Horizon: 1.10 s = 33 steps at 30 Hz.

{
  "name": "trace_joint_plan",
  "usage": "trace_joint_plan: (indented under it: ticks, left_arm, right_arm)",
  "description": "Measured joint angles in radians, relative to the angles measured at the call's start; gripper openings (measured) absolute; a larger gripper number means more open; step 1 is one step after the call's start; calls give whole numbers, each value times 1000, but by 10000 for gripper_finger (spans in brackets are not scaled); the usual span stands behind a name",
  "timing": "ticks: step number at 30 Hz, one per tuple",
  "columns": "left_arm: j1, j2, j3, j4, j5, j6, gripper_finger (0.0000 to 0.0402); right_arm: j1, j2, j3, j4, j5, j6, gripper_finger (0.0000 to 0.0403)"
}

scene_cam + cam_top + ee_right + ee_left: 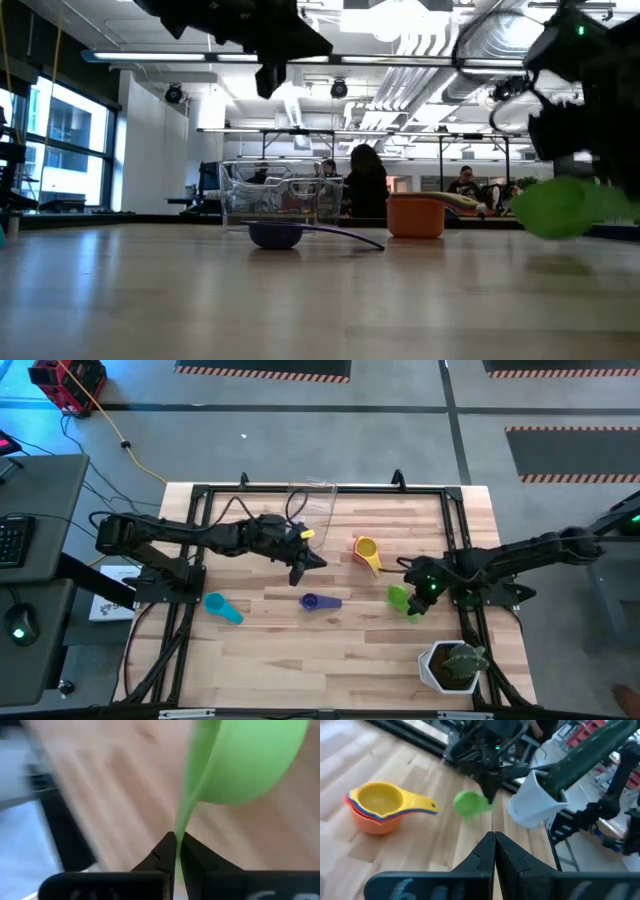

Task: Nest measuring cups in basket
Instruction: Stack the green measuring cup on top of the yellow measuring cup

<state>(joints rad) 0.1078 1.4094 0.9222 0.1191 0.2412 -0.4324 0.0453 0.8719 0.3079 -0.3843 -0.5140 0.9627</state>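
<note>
My right gripper is shut on a green measuring cup, which hangs just above the table at the right. A stack of measuring cups, yellow on top and orange below, stands on the table at mid right. A purple cup and a teal cup rest on the boards nearer the front. The clear basket stands at the far edge. My left gripper hangs shut and empty above the table's middle. My right gripper pinches the green cup's flat handle between its two fingers, with the handle edge-on in the gap. The fingers slant down from the table's right side. The cup is lifted clear of the boards, its bowl ahead of the fingertips.
A white pot with a green plant stands at the near right corner, close to my right arm. Black frame rails run along the table's sides. People sit in the room beyond the far edge.
</note>
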Motion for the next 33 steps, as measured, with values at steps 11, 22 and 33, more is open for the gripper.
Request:
trace_joint_plan:
  ticks: [11, 22, 33]
  left_arm:
    - [100, -151, 0, 0, -67, 95, 0]
    - [91, -146, 0, 7, -67, 68, 0]
    - [86, -146, 0, 15, -90, 48, 0]
  right_arm:
    - [-196, 3, 328, -125, 47, -178, 3]
    - [-641, 425, 521, -379, -293, -824, 1]
    - [-758, 761, 733, -703, -459, -1224, 1]
